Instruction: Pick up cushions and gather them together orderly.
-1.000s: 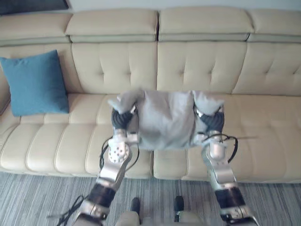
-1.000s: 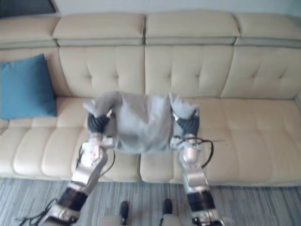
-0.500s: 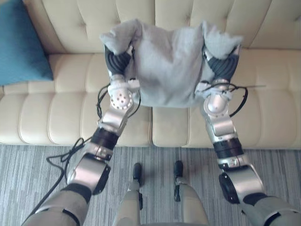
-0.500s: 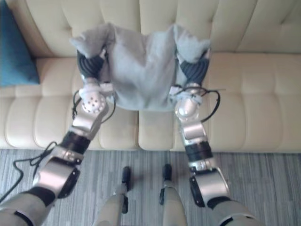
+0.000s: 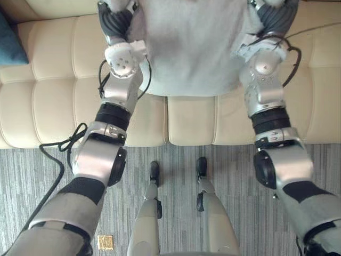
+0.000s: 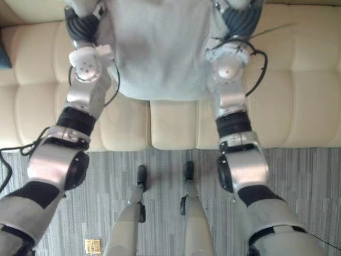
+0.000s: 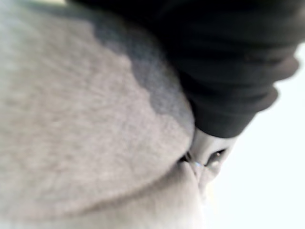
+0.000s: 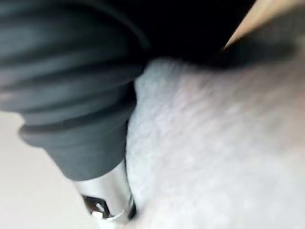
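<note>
Here, the grey cushion (image 5: 189, 48) hangs between the left hand (image 5: 114, 18) and right hand (image 5: 273, 16) over the cream sofa (image 5: 53, 96) — fingers sunk in fabric, their grip impossible to tell.

The right hand (image 8: 76, 109) apparently presses into a grey cushion (image 8: 224, 157).

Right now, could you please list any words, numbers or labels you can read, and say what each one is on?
None can be read.
The grey cushion, the sofa and the carpet show no print.
The gold square on the carpet is too small to read.
</note>
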